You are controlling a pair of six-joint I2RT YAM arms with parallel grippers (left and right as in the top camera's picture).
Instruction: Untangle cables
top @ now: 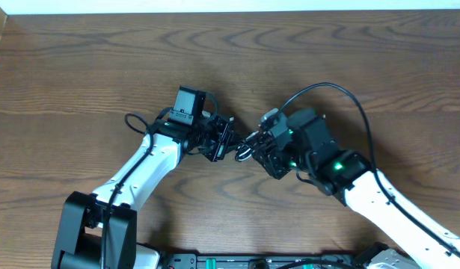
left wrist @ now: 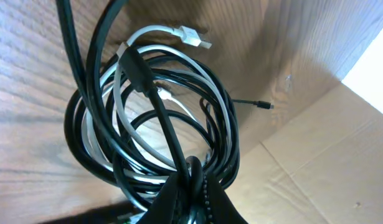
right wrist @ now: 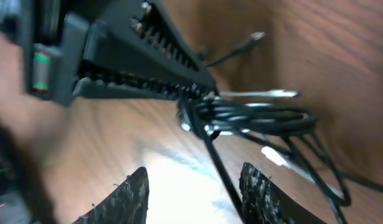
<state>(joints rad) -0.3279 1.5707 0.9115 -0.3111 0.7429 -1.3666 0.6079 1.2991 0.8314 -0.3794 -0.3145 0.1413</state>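
Several cables [left wrist: 79, 134], black ones and a white one, hang as one loose coil from the left hand [left wrist: 192, 186], which is closed on the bundle where many loops come together. The coil is over the middle of the bench [top: 80, 60], between the two hands. Whether its lower loops touch the wood cannot be told.

The right hand [right wrist: 197, 190] is partly open just beside the coil and holds nothing, though one black strand passes between its fingers [right wrist: 132, 196].

The cords look light, soft and smooth, so they probably slide over each other, and a hard pull may tighten a knot. A good place to take hold is probably a free end, for example the flat plug [left wrist: 196, 38] of the white cable [left wrist: 147, 30], which lies outside the coil.

No brand, label or writing can be read.
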